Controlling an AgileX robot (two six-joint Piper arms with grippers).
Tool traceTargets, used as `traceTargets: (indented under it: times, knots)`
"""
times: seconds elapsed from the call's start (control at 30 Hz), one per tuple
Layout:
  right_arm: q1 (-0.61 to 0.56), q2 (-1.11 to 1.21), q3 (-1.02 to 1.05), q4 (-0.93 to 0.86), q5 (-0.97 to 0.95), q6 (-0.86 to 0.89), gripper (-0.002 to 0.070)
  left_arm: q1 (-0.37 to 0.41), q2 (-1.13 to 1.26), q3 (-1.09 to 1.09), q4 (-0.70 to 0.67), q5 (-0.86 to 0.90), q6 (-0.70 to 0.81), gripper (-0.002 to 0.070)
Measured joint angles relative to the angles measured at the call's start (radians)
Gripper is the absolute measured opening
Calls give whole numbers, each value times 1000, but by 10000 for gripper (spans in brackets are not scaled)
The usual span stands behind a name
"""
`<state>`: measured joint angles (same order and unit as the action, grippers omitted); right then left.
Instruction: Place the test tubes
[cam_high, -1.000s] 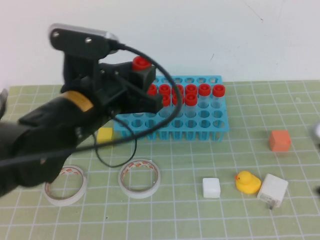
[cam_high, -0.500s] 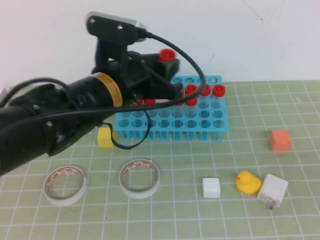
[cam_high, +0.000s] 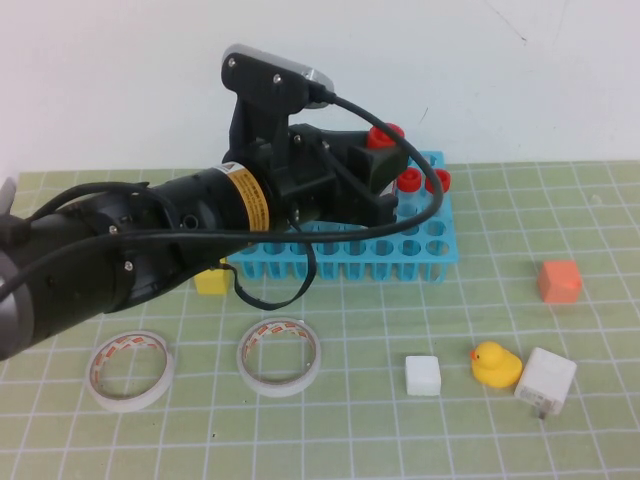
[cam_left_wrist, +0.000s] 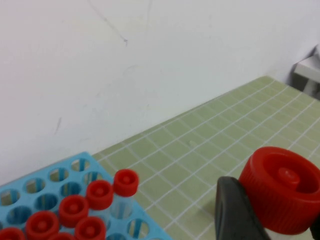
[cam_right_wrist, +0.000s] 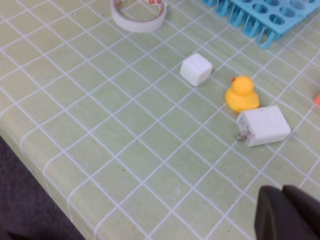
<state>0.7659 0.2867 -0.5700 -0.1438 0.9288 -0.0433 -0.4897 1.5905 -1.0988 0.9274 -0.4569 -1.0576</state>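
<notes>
Red-capped tube (cam_high: 384, 134) points cap up, clamped in your left claw (cam_high: 376, 166) above the blue rack (cam_high: 441, 251), right rear; your right claw (cam_right_wrist: 284, 211) hangs closed above the counter (cam_right_wrist: 100, 125).

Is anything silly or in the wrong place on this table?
Yes: a yellow rubber duck sits next to a white plug, in front of the blue rack; toys don't belong with test tubes. Nothing is spilled. The left gripper holds a red-capped tube above the rack; the right gripper hangs shut over the green mat.
</notes>
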Motion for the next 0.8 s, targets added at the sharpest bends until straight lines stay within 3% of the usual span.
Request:
traceTargets:
  times: [0.8]
  knots:
    - [0,-2,8,8,2,3,-1,0,9,0,-24,-105,-52,272]
